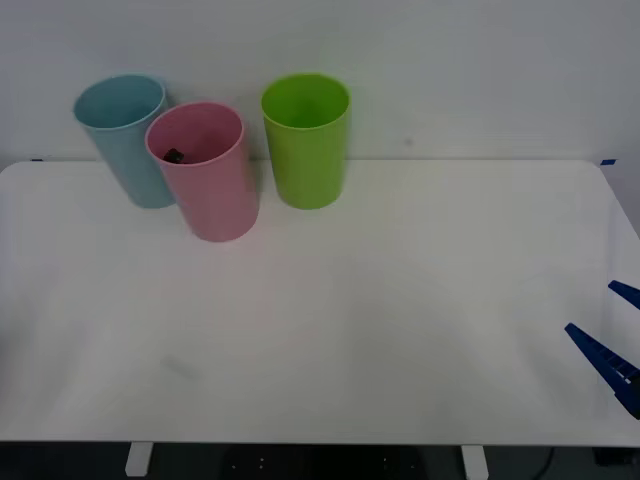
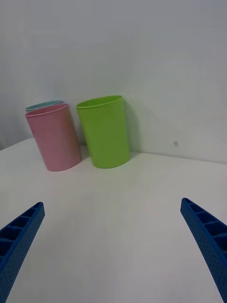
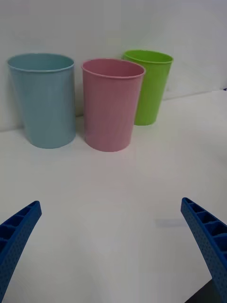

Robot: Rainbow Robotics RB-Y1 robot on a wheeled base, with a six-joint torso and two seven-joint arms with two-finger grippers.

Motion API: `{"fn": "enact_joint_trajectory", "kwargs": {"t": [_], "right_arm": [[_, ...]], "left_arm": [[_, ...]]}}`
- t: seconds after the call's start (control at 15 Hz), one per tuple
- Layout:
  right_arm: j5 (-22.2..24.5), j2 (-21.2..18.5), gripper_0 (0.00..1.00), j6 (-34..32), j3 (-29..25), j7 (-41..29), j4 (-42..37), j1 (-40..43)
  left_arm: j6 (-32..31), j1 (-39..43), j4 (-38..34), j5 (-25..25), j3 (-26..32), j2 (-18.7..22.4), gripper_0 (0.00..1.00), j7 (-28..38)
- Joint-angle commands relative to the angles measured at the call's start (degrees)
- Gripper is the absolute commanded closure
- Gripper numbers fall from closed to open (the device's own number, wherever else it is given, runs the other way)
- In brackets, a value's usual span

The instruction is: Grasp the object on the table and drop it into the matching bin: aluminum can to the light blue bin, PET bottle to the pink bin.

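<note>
In the front view, a small dark object [image 1: 174, 155], judged to be the black-capped PET bottle, is being seen inside the tall pink plastic bin [image 1: 205, 175] at upper left, between the pale blue plastic bin [image 1: 125, 140] and the green plastic bin [image 1: 306, 140]. The right gripper [image 1: 618, 335] is sitting at the right edge of the white surface [image 1: 350, 320], jaws parted, well apart from the bins.

In the right wrist view, the jaws are being held wide and empty.

In the left wrist view, the left gripper [image 3: 113, 246] is facing the bins, jaws likewise spread and empty. No writing can be read.
</note>
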Motion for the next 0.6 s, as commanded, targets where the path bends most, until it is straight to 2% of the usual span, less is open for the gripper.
{"fn": "enact_joint_trajectory", "kwargs": {"t": [0.07, 0.6], "right_arm": [[0.0, 0.0, 0.0, 0.0, 0.0, 0.0, 0.0, 0.0], [0.0, 0.0, 0.0, 0.0, 0.0, 0.0, 0.0, 0.0]], "left_arm": [[-0.33, 1.01, 0.03, -0.01, -0.08, -1.81, 0.0, -0.99], [-0.77, 2.85, 0.12, 0.52, -0.08, -1.98, 0.0, -1.08]]}}
